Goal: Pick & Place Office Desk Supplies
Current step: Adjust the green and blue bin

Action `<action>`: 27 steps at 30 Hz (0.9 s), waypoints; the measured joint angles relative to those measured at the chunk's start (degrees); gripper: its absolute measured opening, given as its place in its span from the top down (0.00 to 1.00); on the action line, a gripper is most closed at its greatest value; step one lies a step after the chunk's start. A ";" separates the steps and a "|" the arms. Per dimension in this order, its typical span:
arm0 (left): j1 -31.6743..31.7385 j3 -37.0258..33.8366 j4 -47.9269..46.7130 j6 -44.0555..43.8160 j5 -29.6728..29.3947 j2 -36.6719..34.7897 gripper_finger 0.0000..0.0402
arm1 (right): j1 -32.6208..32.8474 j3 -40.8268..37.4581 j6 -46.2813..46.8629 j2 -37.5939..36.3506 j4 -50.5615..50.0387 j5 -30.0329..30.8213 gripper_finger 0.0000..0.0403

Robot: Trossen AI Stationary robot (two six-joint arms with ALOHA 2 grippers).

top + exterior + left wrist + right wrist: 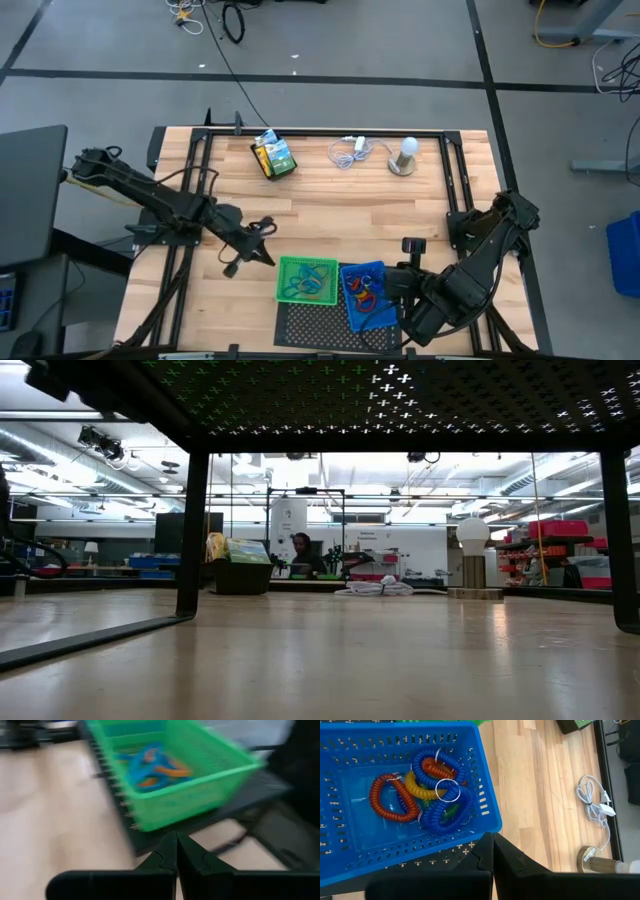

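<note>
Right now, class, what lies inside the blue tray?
The blue tray holds coiled loops in blue, red, orange and yellow, with metal rings. A green piece shows beneath them; anything else underneath is covered.

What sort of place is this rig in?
Probably an open lab or workshop: taped concrete floor, exposed ceiling ducts, shelving with red bins behind the wooden table.

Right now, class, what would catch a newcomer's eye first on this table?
Two bright trays at the table's near edge: a green tray and, beside it, a blue tray holding coiled loops in red, blue, yellow and orange. At the far edge stands a white bulb.
</note>
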 joint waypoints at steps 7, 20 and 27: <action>3.09 -0.02 2.34 -0.53 -9.75 -0.02 1.00 | 0.00 0.00 0.00 0.02 0.00 -0.23 1.00; 3.60 -0.02 7.31 1.96 1.09 4.85 1.00 | -0.01 0.00 -0.02 0.02 0.00 -0.59 1.00; 3.49 -0.02 8.93 1.50 5.01 6.14 1.00 | -0.02 0.00 -0.02 0.02 0.00 -1.05 1.00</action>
